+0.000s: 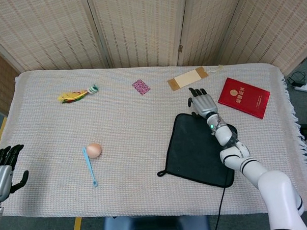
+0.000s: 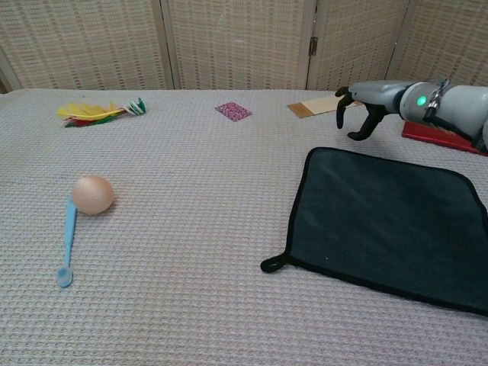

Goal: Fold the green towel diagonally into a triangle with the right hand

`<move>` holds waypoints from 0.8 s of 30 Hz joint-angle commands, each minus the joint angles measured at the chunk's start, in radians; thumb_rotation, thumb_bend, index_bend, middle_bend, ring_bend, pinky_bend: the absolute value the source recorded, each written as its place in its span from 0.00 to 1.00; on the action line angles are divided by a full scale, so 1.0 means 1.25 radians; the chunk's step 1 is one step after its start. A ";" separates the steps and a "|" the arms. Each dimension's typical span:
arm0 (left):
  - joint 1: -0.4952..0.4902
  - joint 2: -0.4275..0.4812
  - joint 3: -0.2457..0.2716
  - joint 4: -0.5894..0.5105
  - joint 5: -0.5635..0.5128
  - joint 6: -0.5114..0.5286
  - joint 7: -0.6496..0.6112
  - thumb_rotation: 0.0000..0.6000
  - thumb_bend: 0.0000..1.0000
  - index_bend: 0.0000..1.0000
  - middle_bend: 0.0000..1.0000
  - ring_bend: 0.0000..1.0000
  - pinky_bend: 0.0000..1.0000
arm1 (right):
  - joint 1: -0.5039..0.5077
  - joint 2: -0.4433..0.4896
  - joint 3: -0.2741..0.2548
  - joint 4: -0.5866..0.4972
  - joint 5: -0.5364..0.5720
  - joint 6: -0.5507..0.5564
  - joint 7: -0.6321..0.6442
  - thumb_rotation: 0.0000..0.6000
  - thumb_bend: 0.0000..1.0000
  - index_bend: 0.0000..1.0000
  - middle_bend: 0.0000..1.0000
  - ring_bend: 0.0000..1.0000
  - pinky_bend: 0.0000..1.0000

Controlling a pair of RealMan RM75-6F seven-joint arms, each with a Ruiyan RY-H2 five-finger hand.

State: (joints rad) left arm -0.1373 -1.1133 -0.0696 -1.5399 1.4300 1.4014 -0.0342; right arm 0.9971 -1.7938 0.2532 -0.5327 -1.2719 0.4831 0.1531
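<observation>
While the dark green square cloth towel (image 1: 201, 149) lies fully flat on the woven-covered surface (image 1: 128, 126), right of centre toward the near edge, nothing is folded yet in the head view. The right hand (image 1: 201, 102) hovers at the towel's far corner, fingers spread, holding nothing; the left hand (image 1: 4, 167) waits spread at the near left edge.

From the chest view, the right hand (image 2: 364, 103) hangs just above the towel's (image 2: 385, 225) far-left corner, fingers curved downward, apart. Gripping that corner and carrying it to the opposite one remains, I judge.
</observation>
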 commanded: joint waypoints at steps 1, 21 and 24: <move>-0.001 0.004 -0.004 0.001 -0.008 -0.003 -0.008 1.00 0.54 0.12 0.13 0.03 0.00 | 0.039 -0.047 -0.011 0.056 -0.014 -0.045 0.031 1.00 0.47 0.41 0.01 0.02 0.00; 0.009 0.019 -0.003 0.002 -0.001 0.015 -0.039 1.00 0.54 0.08 0.13 0.02 0.00 | 0.099 -0.147 -0.039 0.206 -0.050 -0.090 0.075 1.00 0.47 0.42 0.02 0.03 0.00; 0.008 0.018 -0.003 0.003 -0.003 0.013 -0.039 1.00 0.54 0.07 0.13 0.02 0.00 | 0.101 -0.152 -0.043 0.215 -0.055 -0.091 0.078 1.00 0.47 0.44 0.03 0.03 0.00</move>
State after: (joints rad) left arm -0.1274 -1.0901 -0.0738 -1.5358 1.4268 1.4174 -0.0827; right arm 1.1224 -1.9828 0.2007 -0.2653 -1.3398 0.3706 0.2497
